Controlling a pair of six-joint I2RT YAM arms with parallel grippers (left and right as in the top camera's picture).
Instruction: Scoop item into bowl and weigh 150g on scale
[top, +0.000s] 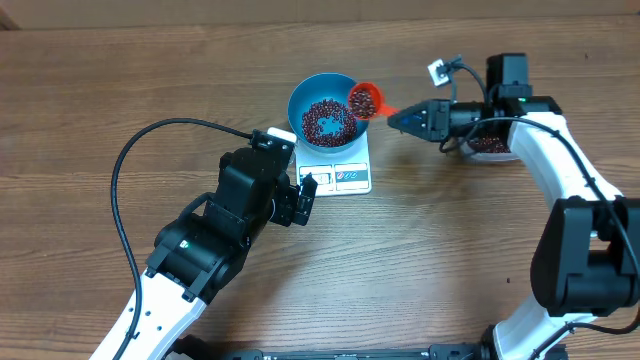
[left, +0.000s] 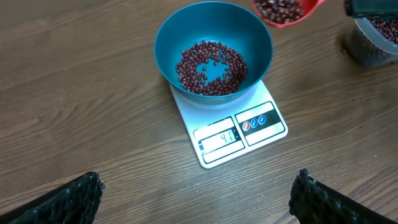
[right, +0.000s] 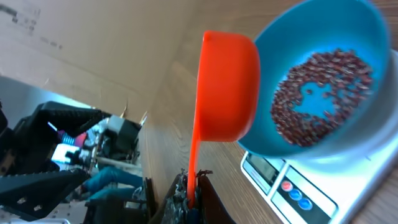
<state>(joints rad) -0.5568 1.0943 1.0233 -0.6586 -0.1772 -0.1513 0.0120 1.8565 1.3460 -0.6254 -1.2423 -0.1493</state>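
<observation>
Here, a blue bowl is seen standing on a white scale near the middle of the wooden table. A thin layer of dark red beans is spread over the bowl's bottom, with a bare blue patch left in the middle. The scale's display is turned toward the left arm, and a figure that looks like 41 is shown on it, though the digits are small. An orange scoop is held over the bowl's right rim and is filled with beans. In the right wrist view it is seen from below, so its tilt cannot be judged surely. The scoop's thin handle is clamped between the fingers of the right gripper, which is closed on it. Behind that gripper, well to the right of the scale, a clear container with more beans is set on the table, partly hidden by the arm. The left gripper is held just to the left of the scale, apart from it, with its fingers spread wide and nothing between them. A black cable is looped across the table to the left of that arm.
</observation>
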